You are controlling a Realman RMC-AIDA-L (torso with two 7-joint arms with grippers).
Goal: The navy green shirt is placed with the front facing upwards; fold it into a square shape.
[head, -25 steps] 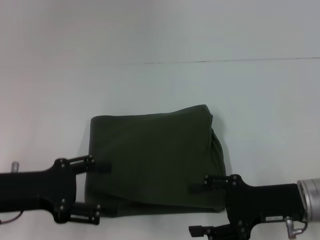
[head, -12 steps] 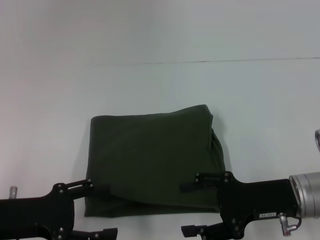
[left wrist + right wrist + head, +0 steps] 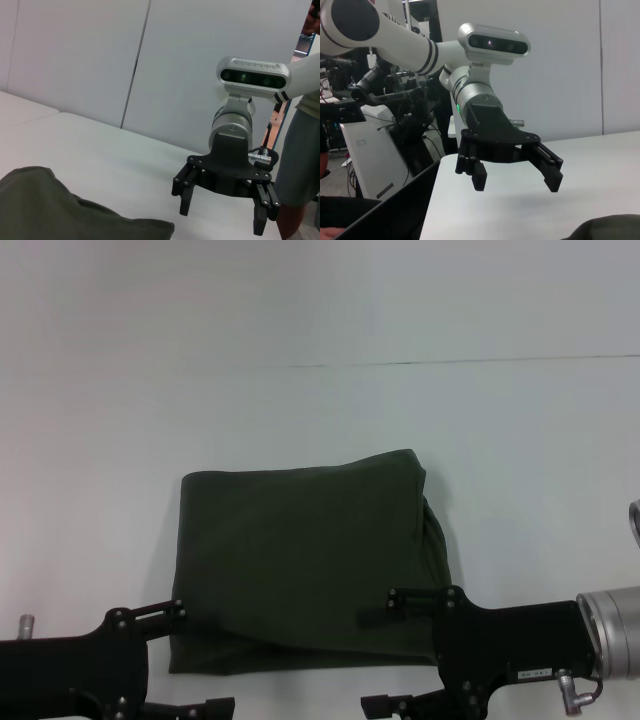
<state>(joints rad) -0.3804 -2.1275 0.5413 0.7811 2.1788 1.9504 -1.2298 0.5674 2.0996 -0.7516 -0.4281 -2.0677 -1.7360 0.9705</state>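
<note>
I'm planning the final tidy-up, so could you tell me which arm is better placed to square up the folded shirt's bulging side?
Probably the right. The navy green shirt bulges on its right edge, nearest the open right gripper; the left gripper, also open, sits at the opposite corner.

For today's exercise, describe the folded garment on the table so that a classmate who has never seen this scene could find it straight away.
Start at the wide white table. On its near half, between the two black end effectors, left and right, lies the navy green shirt. It is a dark olive, roughly square folded bundle, plain side up, the only cloth there.
</note>
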